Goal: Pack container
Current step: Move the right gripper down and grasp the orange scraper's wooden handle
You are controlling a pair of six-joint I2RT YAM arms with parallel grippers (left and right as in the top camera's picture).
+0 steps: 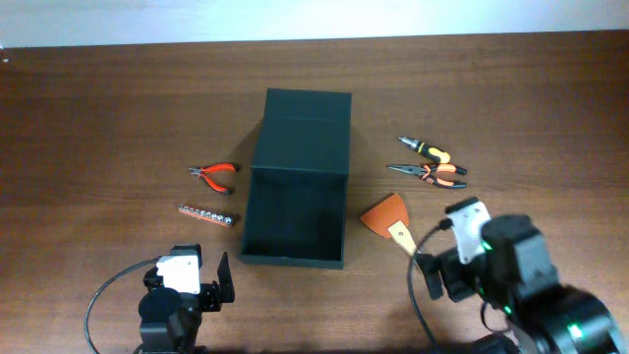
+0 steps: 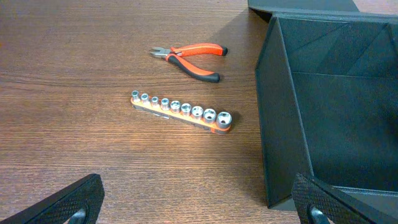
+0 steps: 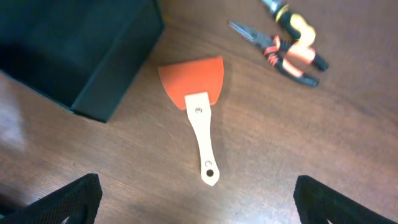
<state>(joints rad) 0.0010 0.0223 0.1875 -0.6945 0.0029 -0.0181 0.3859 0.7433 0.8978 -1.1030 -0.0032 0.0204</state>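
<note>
- We count 1 container [image 1: 307, 128].
- 2 pliers total: red-handled pliers [image 1: 216, 175] + orange-black pliers [image 1: 429, 174].
- 1 screwdriver [image 1: 425, 149].
- 1 scraper [image 1: 388, 218].
- 1 socket rail [image 1: 207, 214] w/ 9 sockets [image 2: 210, 115], by our count.

Looked like a workshop bench rigged as a robot lab station. Showed a dark wood-grain counter [image 1: 88, 118] against a plain pale wall [image 1: 295, 18]. Carried hand tools laid out flat: red pliers [image 1: 214, 175], a socket rail [image 1: 207, 214], an orange scraper [image 1: 383, 211], long-nose pliers [image 1: 428, 174], a screwdriver [image 1: 424, 149]. Held an open dark box [image 1: 308, 128] among them. Had two robot arms at the near edge, left arm [image 1: 177, 300] and right arm [image 1: 521, 285]. Pointed to a test rig rather than a home: trade tools, black cables [image 1: 101, 293] looping beside each arm.
</note>
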